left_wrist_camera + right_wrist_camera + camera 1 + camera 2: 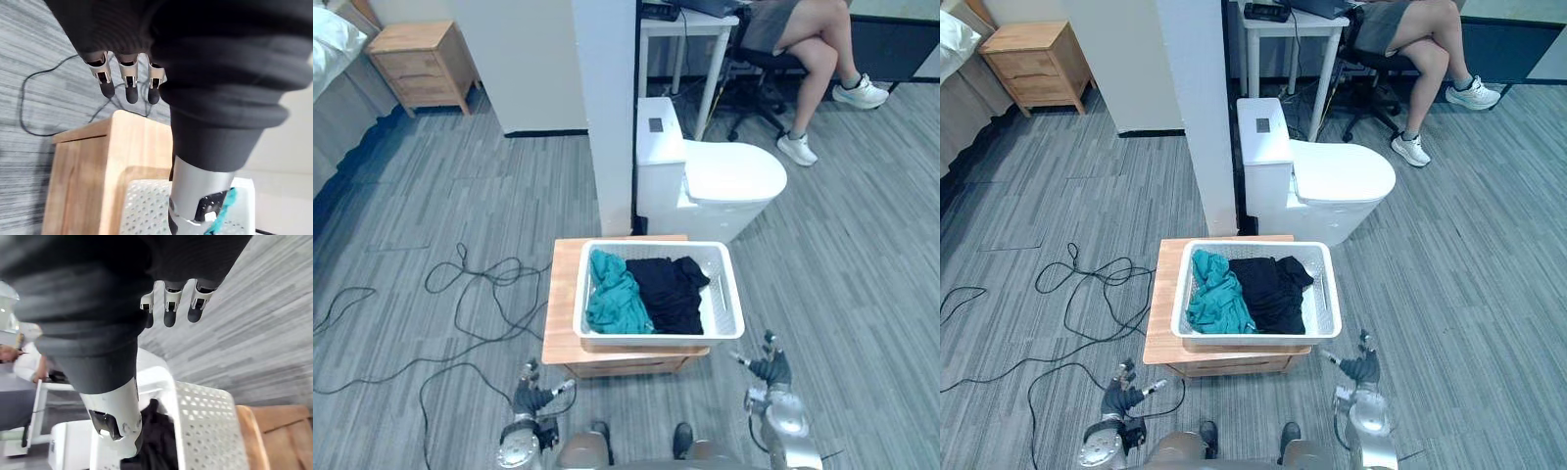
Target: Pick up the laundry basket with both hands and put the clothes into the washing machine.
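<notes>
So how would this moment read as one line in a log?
stage: before pickup | basket: on wooden stand, teal and black clothes inside | left hand: open, off basket | right hand: open, off basket

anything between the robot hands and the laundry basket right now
Nothing visible. The left robot hand and right robot hand hang open just off the near corners of the low wooden table, each with a clear path up to the laundry basket resting on it.
</notes>
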